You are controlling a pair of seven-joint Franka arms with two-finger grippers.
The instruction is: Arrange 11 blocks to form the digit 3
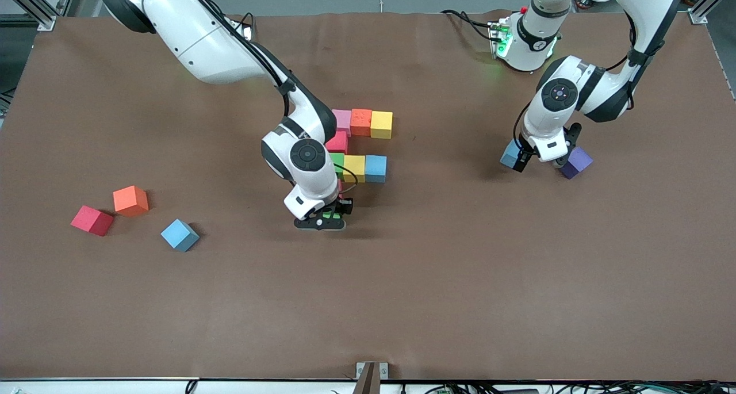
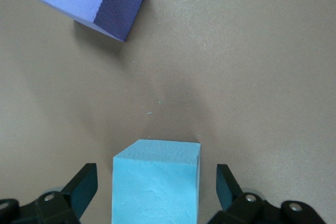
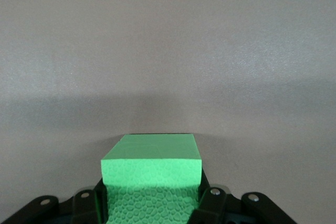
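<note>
Brown mat (image 1: 402, 279) covers the whole table, both arms reaching down onto it. I've got the right arm low at the middle, right gripper (image 1: 323, 217) just nearer the camera than the half-built figure, fingers (image 3: 210, 203) pressed against a green cube (image 3: 151, 174) that sits between them; whether it touches the mat I can't tell. Left arm is down toward its own end of the table, left gripper (image 1: 540, 159) spread wide with a light blue cube (image 2: 156, 182) between the open fingers (image 2: 227, 184), clear gaps both sides, not gripped. Purple cube (image 1: 577, 162) lies just beside that gripper, tilted, apart from the blue one.

Figure so far (image 1: 359, 144): farthest row is pink cube (image 1: 342, 121), orange cube (image 1: 361, 121), yellow cube (image 1: 382, 124), touching in a line. Red cube (image 1: 337, 143) sits under the pink end, partly hidden by the right arm. Next row nearer the camera: green (image 1: 337, 163), yellow (image 1: 355, 168), blue (image 1: 376, 168), touching.

Loose cubes toward the right arm's end: orange-red one (image 1: 131, 201), red one (image 1: 92, 220) beside it, blue one (image 1: 180, 234) nearer the camera, apart.
</note>
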